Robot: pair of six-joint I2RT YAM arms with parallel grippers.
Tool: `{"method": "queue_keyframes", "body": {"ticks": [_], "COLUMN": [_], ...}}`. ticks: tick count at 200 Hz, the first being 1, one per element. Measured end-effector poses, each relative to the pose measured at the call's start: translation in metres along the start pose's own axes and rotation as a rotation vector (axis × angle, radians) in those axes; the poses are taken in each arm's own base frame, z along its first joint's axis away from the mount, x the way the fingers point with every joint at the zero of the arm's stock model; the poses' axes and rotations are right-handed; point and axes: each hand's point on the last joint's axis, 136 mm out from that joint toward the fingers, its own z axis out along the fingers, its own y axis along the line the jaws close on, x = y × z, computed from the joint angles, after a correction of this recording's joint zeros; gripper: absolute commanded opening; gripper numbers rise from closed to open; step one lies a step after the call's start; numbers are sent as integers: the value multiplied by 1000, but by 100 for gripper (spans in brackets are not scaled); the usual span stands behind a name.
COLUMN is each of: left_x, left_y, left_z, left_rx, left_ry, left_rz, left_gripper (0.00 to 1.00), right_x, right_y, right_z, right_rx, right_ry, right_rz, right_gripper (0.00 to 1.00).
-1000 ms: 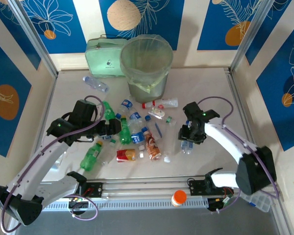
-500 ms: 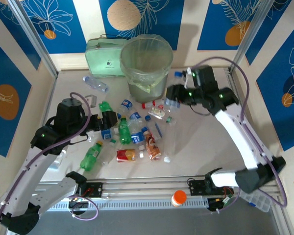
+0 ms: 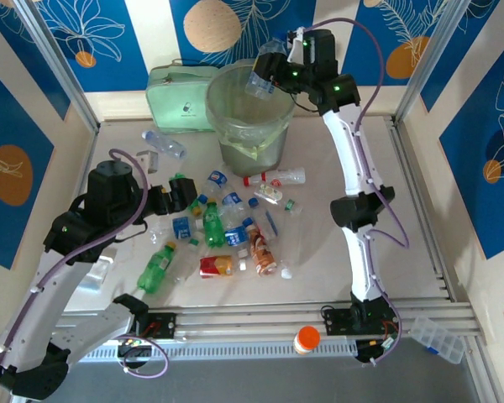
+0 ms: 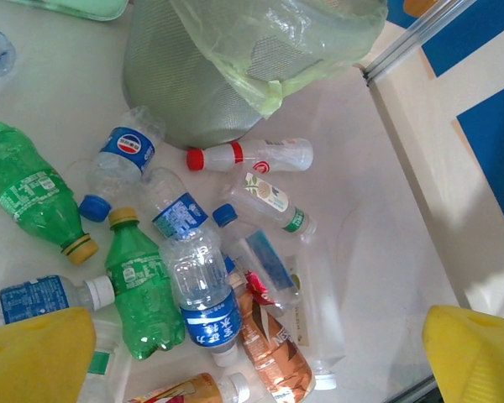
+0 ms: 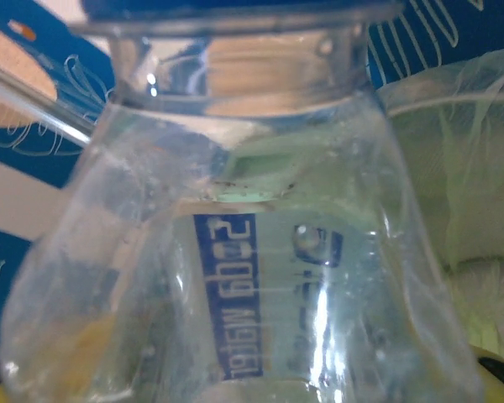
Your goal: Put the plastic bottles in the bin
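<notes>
Aloft — bottle (image 3: 259, 81) in right tool (image 3: 271, 74), over bin (image 3: 250, 153)

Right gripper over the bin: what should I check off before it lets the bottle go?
1. Grip: the right gripper is shut on the clear bottle with a blue label: ok.
2. Position: the top view puts the bottle over the mouth of the bin: ok. Its height above the rim: cannot tell.
3. Bin upright with its liner spread open: ok.
4. Left gripper open above the loose bottles on the table, apart from the bin: ok.
5. Room left inside the bin: ok.
</notes>
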Motion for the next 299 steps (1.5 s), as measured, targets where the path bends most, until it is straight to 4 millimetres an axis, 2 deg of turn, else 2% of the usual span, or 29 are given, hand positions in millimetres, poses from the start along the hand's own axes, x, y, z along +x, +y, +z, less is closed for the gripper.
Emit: {"method": "queue_keyframes", "body": {"ticks": [31,49,70,98,131,172,235,255,269,287,299], "left_x": [1,2,3,5,6,6,7,9,14,22,29], "left_y": [2,3,4,6,9,13,19,24,28,36,44], "left_z": [0,1,3,7,9,9,8,8,8,7,7], "left_rx": [-12,-15,-20,-30,-42,-63,-97,-119,-136,-164,-199], "left_ry": [2,7,16,33,38,35,35,42,56,80,104], "left_rz": [16,26,31,34,50,53,50,47,43,34,23], "left_gripper": [99,99,99,99,99,99,99,99,99,99,99], "right_x": [33,49,48,51,60,65,51,44,36,27,25], "right_y": [-61,-78,-72,-68,-62,-63,-58,-52,-40,-13,11], "right_z": [36,48,47,50,55,59,50,40,27,0,-24], "right_rx": [108,142,130,128,126,130,128,135,130,116,98], "right_ry": [110,154,150,154,168,177,140,120,97,60,39], "right_rz": [90,95,66,24,-14,-28,-45,-51,-61,-82,-101], "right_gripper": [43,43,44,62,70,71,60,58,56,55,53]}}
